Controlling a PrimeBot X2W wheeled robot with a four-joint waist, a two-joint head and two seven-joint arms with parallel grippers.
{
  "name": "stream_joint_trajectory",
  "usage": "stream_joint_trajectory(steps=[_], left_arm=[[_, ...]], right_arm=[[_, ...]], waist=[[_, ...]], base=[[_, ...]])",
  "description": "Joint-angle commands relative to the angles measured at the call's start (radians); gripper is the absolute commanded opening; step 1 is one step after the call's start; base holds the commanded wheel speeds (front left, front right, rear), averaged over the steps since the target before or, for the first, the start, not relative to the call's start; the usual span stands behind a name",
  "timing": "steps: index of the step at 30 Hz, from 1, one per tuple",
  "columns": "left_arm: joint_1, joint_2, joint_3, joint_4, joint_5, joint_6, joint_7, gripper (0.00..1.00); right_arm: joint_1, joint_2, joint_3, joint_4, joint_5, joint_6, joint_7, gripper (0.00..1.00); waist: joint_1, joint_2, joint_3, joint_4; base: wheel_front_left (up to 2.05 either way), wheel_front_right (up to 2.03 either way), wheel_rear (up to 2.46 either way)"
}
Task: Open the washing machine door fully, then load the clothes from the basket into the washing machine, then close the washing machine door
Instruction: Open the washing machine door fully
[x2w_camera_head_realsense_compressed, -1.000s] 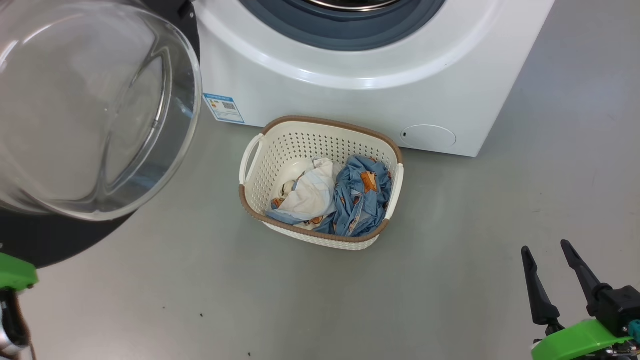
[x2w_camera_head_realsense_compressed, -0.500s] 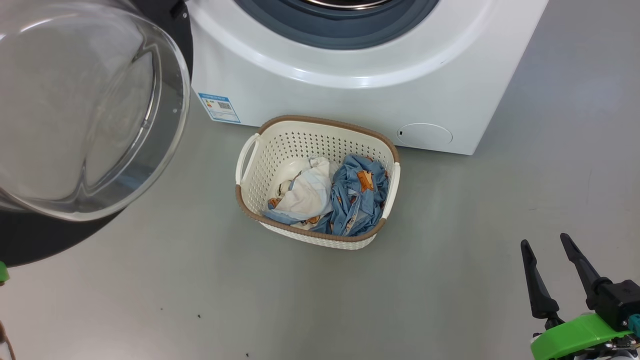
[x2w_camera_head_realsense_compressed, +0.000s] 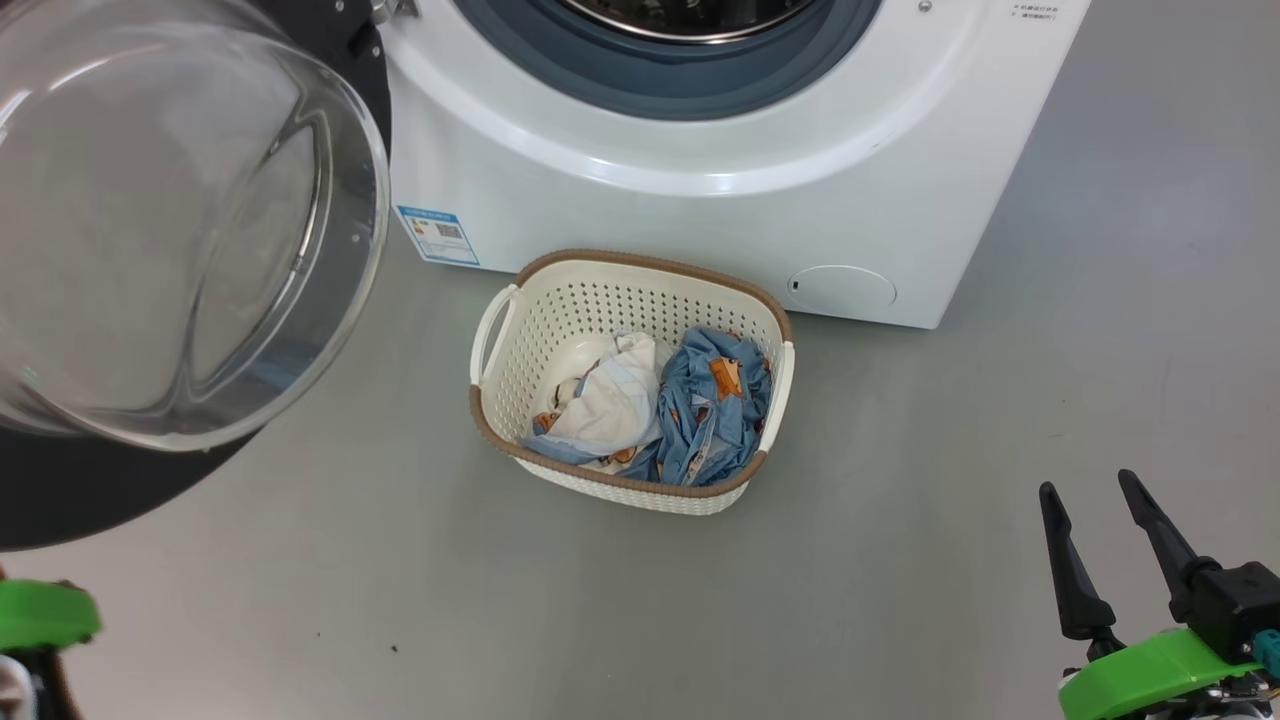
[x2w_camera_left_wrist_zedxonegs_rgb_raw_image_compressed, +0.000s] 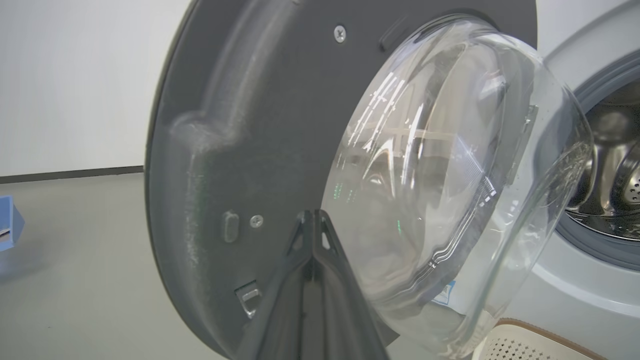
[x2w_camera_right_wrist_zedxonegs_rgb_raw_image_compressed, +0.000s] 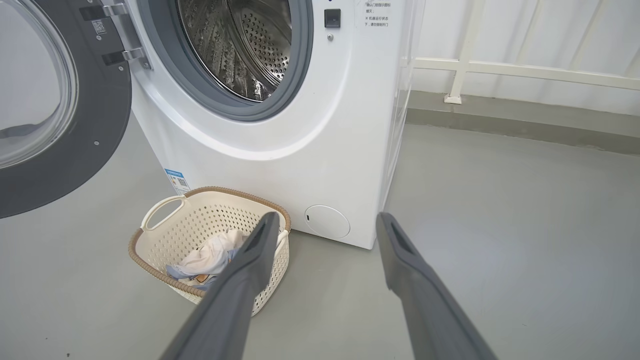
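left claw (x2w_camera_left_wrist_zedxonegs_rgb_raw_image_compressed: 312, 220) closed at washing machine door (x2w_camera_left_wrist_zedxonegs_rgb_raw_image_compressed: 210, 150), likely to push it wide; right claw (x2w_camera_head_realsense_compressed: 1085, 482) spread, empty, right of basket (x2w_camera_head_realsense_compressed: 640, 262)

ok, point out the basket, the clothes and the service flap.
basket (x2w_camera_head_realsense_compressed: 640, 258), head view, back of brown rim
clothes (x2w_camera_head_realsense_compressed: 715, 400), head view, blue printed piece
service flap (x2w_camera_head_realsense_compressed: 842, 288), head view, middle of round cover

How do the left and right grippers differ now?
Left gripper is shut, jaws pressed together; right gripper is open, jaws apart. Left gripper points at the inner face of the door; right gripper points toward the washer. Both hold nothing.
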Motion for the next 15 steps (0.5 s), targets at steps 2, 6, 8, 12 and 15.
stream_joint_trajectory(steps=[2,6,8,12,15], left_arm=[[0.037,0.003,0.024,-0.081,0.039,-0.012,-0.009,0.00],[0.108,-0.059,-0.008,-0.178,0.091,-0.027,-0.009,0.00],[0.138,-0.084,-0.025,-0.223,0.109,-0.033,-0.009,0.00],[0.193,-0.115,-0.062,-0.288,0.129,-0.048,-0.009,0.00],[0.223,-0.131,-0.103,-0.323,0.141,-0.060,-0.009,0.00]], right_arm=[[-0.003,-0.003,0.025,-0.020,0.005,0.009,-0.012,1.00],[0.002,0.002,0.028,-0.019,0.003,0.009,-0.012,1.00],[0.004,0.004,0.028,-0.021,0.002,0.009,-0.012,1.00],[0.007,0.013,0.033,-0.024,-0.001,0.009,-0.012,1.00],[0.010,0.019,0.036,-0.030,-0.003,0.009,-0.012,1.00]], waist=[[0.0000,0.0000,-0.012,-0.005],[0.0000,0.0000,-0.027,-0.016],[0.0000,0.0000,-0.032,-0.021],[0.0000,0.0000,-0.046,-0.040],[0.0000,0.0000,-0.052,-0.054]], base=[[0.00,0.00,0.00],[0.00,0.00,0.00],[0.00,0.00,0.00],[0.00,0.00,0.00],[0.00,0.00,0.00]])
